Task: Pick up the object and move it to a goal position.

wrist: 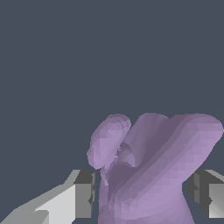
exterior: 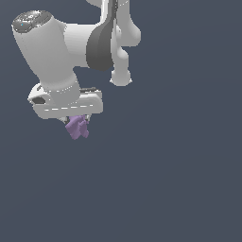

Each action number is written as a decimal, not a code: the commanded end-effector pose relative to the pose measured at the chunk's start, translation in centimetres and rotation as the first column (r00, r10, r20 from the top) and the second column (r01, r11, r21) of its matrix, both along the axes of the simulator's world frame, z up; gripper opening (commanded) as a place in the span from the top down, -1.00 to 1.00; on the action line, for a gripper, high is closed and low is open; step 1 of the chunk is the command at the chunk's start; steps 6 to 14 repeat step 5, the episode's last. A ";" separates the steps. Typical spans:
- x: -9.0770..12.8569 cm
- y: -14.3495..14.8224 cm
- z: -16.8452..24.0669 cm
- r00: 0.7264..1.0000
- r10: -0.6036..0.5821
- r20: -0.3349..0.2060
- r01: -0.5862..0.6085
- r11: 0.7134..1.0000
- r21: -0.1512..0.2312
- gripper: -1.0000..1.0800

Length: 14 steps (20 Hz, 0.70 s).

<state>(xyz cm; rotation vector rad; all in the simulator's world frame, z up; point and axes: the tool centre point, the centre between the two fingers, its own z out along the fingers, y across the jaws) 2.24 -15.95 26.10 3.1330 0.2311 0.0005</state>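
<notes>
Gripper: white two-fingered gripper [exterior: 78,119] was open around the small light-purple, lumpy, jagged-edged object [exterior: 77,127]; I saw it just beneath the hand.
Exterior view: it showed me the arm, fingers mostly hidden.
Wrist view: both grey fingertips [wrist: 84,194] flanked the object [wrist: 148,170], not touching.
Count: one object, one gripper, two fingers.
</notes>
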 end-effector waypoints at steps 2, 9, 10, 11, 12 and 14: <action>0.1 -0.1 0.1 1.000 0.001 0.000 -0.001 1.000 0.000 1.00; 0.1 0.1 0.0 1.000 0.001 0.000 -0.001 1.000 0.000 1.00; 0.1 0.1 0.0 1.000 0.001 0.000 -0.001 1.000 0.000 1.00; 0.1 0.1 0.0 1.000 0.001 0.000 -0.001 1.000 0.000 1.00; 0.1 0.1 0.0 1.000 0.001 0.000 -0.001 1.000 0.000 1.00; 0.1 0.1 0.0 1.000 0.001 0.000 -0.001 1.000 0.000 1.00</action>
